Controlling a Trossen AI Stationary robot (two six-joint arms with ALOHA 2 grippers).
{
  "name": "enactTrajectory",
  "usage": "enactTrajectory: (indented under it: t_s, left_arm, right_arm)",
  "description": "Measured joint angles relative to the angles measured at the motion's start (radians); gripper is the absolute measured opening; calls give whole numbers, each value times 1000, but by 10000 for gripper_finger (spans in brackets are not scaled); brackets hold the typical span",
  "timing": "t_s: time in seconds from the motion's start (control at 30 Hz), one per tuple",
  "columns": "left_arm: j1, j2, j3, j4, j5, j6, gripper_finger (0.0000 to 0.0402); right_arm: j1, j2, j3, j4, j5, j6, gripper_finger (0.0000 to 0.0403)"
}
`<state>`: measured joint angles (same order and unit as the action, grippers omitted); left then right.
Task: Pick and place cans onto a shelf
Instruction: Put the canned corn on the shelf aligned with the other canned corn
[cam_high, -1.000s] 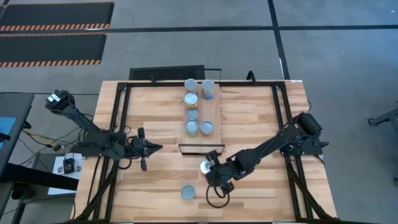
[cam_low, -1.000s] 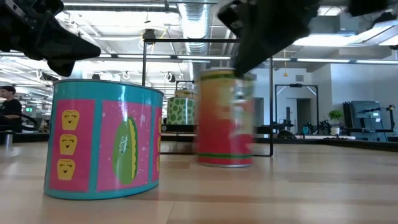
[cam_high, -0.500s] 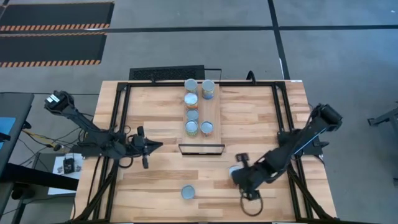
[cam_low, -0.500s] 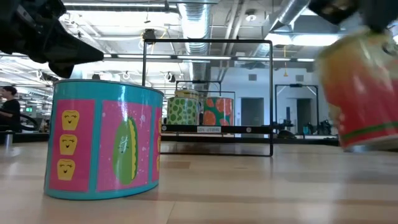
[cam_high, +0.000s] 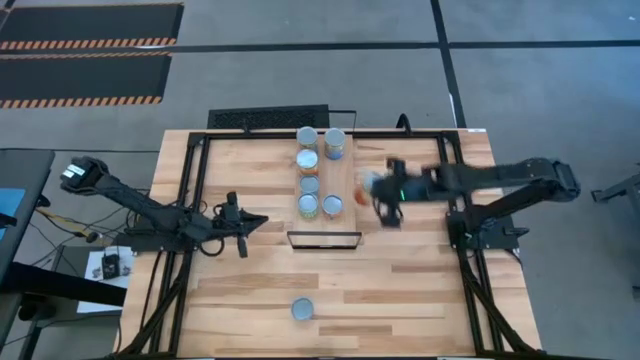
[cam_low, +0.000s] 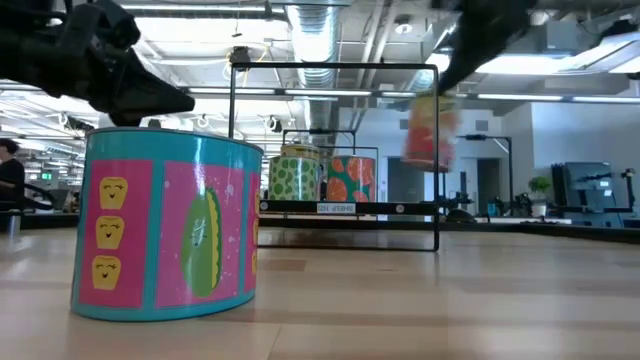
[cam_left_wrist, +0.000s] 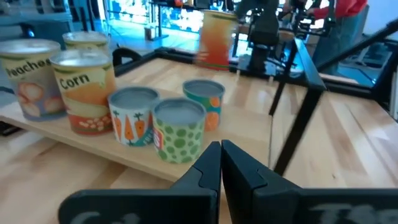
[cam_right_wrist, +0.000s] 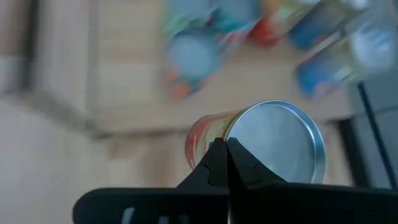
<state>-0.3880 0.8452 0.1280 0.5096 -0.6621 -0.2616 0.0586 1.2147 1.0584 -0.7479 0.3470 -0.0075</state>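
Right of centre in the high view, the right gripper (cam_high: 385, 190) is clamped on a red-and-orange can (cam_high: 372, 183), carried in the air just beside the right edge of the shelf (cam_high: 350, 185). The low view shows that can (cam_low: 432, 130) well above the tabletop, blurred. In the right wrist view the can (cam_right_wrist: 267, 146) sits between the closed fingers, silver top facing the camera.

Judgement on the step: bring the can over the bare plank at the shelf's right side, level it upright, lower until the base sits flat, and only then let go; keep clear of the standing cans so none is knocked.

Left gripper (cam_high: 240, 222) waits at middle left over the table, fingers pressed together, holding nothing.

Count, high view: six cans on the shelf (cam_high: 320, 172), in two short columns; one carried; one teal-and-pink can (cam_high: 302, 309) alone on the table at lower centre. Eight in all. One shelf. Two arms.
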Motion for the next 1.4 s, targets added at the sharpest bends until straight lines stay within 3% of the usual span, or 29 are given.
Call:
enactTrajectory:
  t_s: [0.17,0.3,0.53,0.77,1.23,1.4]
  left_arm:
    - [78,0,0,36,72,58,0]
    - [138,0,0,42,115,66,0]
    - [207,0,0,62,179,82,0]
    - [219,0,0,81,194,82,0]
    - [219,0,0,76,213,77,0]
    - [219,0,0,74,213,77,0]
  right_arm:
    - [-266,77,26,163,-179,-258,1]
    - [-350,191,97,208,-258,-356,1]
    - [-367,384,249,174,-298,-409,2]
    - [-367,487,352,129,-297,-435,2]
    - [-383,562,418,84,-293,-462,4]
    - [-382,562,418,77,-293,-460,23]
